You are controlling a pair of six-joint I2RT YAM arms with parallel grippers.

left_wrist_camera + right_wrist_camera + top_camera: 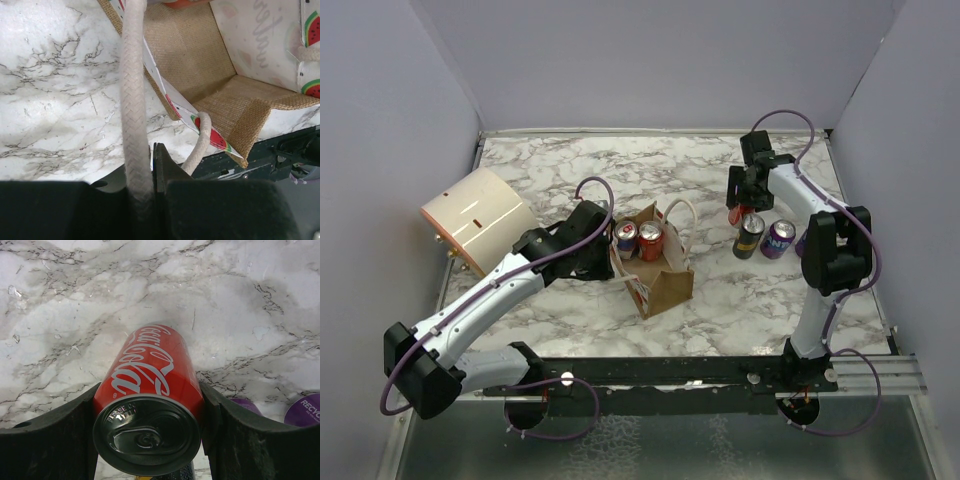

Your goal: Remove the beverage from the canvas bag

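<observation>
The brown canvas bag [658,275] stands open mid-table, with two beverage cans [650,241] upright inside, one red and one silver-topped [626,236]. My left gripper [606,252] is at the bag's left rim. In the left wrist view it [151,155] is shut on a white rope handle [135,100], with the bag's burlap wall [200,55] beyond. My right gripper [744,205] is off to the right, above the table. It [150,390] is shut on a red Coca-Cola can [150,365], which stands on the marble.
A black can [750,236] and a purple can [780,239] stand on the marble just below the right gripper; purple tops [305,410] show at the right wrist view's edge. A large cream cylinder [480,220] lies at the left. Walls enclose the table.
</observation>
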